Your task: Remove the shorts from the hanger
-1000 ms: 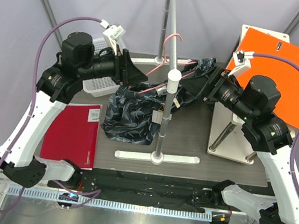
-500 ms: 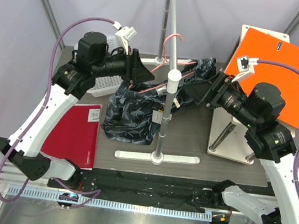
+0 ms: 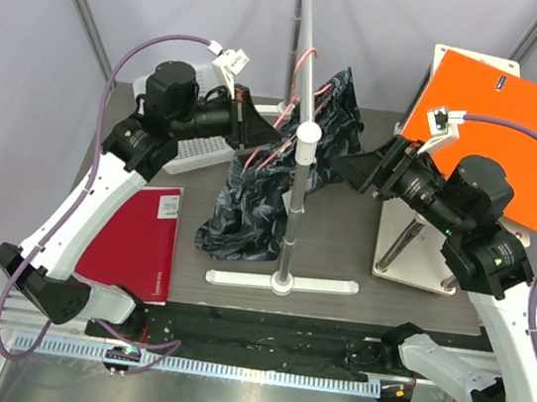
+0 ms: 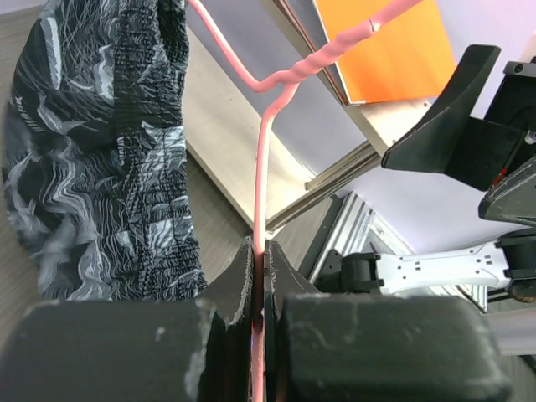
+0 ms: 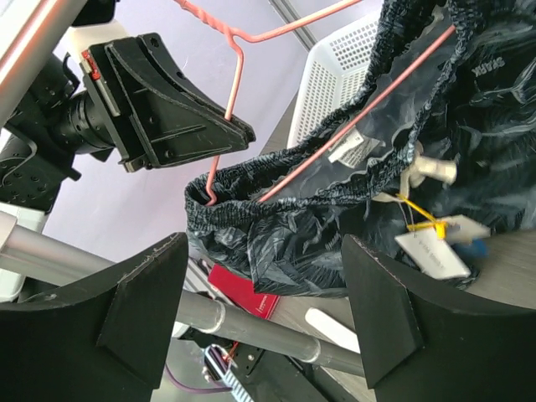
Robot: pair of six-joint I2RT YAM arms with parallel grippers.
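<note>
1. Shorts hang bunched on the hanger, on both sides of the grey rail stand's upright post. Hem droops toward the table, near the stand's foot. The waistband is threaded over the wire and paper tags dangle from it.
2. Left gripper: fingers clenched on the pink wire, below its twisted neck. Right gripper: fingers spread wide, nothing between them, just right of the cloth and apart from it.
3. Risk: the left grip is a thin pinch on slick wire, so a hard one-sided tug on the cloth could swivel or drag the hanger through it.
4. Risk: the gathered waistband or the tag string may snag on the wire's corner and stall the slide-off.
5. In the way: the post stands between the two arms, but the right gripper need not work around it to reach the cloth.
6. Around: red book near left, white basket behind the left gripper, orange folder far right. I judge none of them blocks the pull.
</note>
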